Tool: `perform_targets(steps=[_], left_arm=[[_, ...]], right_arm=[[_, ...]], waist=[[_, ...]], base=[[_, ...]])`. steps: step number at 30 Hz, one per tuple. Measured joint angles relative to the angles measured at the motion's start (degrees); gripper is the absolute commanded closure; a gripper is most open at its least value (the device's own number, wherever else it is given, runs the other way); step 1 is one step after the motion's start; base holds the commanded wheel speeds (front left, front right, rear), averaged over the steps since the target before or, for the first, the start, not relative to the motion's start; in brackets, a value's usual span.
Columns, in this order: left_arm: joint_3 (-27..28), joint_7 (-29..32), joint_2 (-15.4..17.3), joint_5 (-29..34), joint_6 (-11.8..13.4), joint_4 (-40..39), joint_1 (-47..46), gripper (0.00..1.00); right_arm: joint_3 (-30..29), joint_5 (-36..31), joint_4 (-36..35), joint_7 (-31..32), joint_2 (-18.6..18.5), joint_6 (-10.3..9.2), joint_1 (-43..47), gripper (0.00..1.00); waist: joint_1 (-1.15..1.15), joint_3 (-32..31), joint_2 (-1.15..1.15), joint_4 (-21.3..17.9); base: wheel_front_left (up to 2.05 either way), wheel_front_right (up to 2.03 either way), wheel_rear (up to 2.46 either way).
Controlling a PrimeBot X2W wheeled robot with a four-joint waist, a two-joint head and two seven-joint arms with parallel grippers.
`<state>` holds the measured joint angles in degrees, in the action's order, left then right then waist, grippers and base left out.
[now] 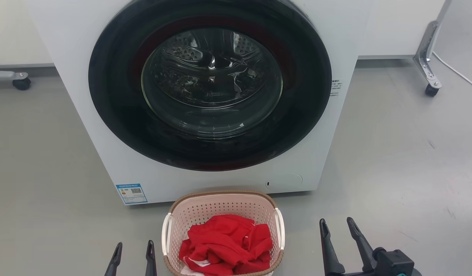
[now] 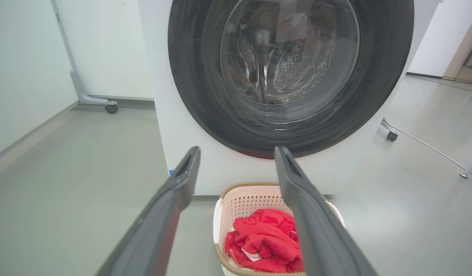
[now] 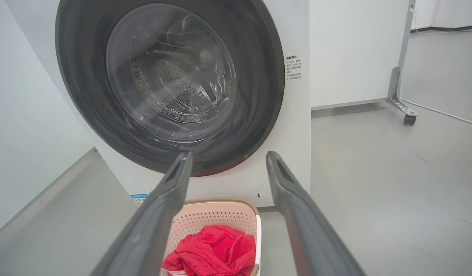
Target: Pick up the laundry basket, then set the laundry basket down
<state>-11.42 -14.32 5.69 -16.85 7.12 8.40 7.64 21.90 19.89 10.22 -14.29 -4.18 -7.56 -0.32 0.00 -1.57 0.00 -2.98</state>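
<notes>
1. Seeing the laundry basket [image 1: 220, 209] sitting upright on the floor [image 1: 48, 191], just in front of the washing machine [image 1: 205, 180] and centred under its round door [image 1: 211, 84]. Not yet lifted.
2. Noting a red garment [image 1: 226, 241] bunched inside, mostly in the half away from the washing machine. Also spotting a sliver of white cloth under it.
3. Reading the left claw [image 1: 134, 245] as parted with a clear gap between its fingers and gripping nothing. Hovering just left of the basket, not touching, on the side away from the washing machine.
4. Reading the right claw [image 1: 336, 222] the same way: fingers spread, nothing between them. Sitting right of the basket and further off it than the left claw.
5. Judging the basket as light: thin perforated plastic, with one garment adding little weight. Expecting the walls to flex if squeezed and the smooth plastic to slip under a loose pinch.
6. Favouring the two white side handles, left handle [image 1: 166, 234] and right handle [image 1: 281, 234], one per claw. Avoiding a grip on the perforated wall or the brown rim [image 1: 223, 193].
7. Planning for an even two-sided lift, keeping the basket level so the garment isn't sliding out.
8. Watching clearance to the washing machine front while raising and lowering.
</notes>
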Motion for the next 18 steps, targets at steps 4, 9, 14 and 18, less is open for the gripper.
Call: perform_targets(steps=[4, 9, 14, 18], left_arm=[[0.29, 0.0, -0.18, 0.37, 0.0, -0.27, 0.15, 0.0], [0.68, 0.0, -0.3, 0.74, 0.0, -0.7, 0.85, 0.0], [1.18, 0.0, -0.35, 0.82, 0.0, -1.0, 0.98, 0.0], [1.11, 0.1, -0.47, 0.64, -0.07, 0.94, 1.2, 1.0]], right_arm=[[-0.31, -0.86, -0.6, 0.0, 0.16, 0.01, 0.01, 0.0], [-0.64, -1.41, -1.16, 0.0, 0.31, 0.01, 0.19, 0.0], [-0.87, -1.88, -1.49, 0.0, 0.45, 0.0, 1.03, 0.0], [-0.75, -1.85, 0.43, 0.16, 0.45, 0.0, 1.62, 1.0]], waist=[[0.0, 0.12, 0.0, 0.01], [0.0, 0.26, 0.0, 0.01], [0.0, 0.33, 0.0, 0.04], [0.0, 0.35, 0.0, 0.04]], base=[[0.0, 0.0, 0.0], [0.0, 0.0, 0.0], [0.0, 0.0, 0.0], [0.0, 0.0, 0.0]])
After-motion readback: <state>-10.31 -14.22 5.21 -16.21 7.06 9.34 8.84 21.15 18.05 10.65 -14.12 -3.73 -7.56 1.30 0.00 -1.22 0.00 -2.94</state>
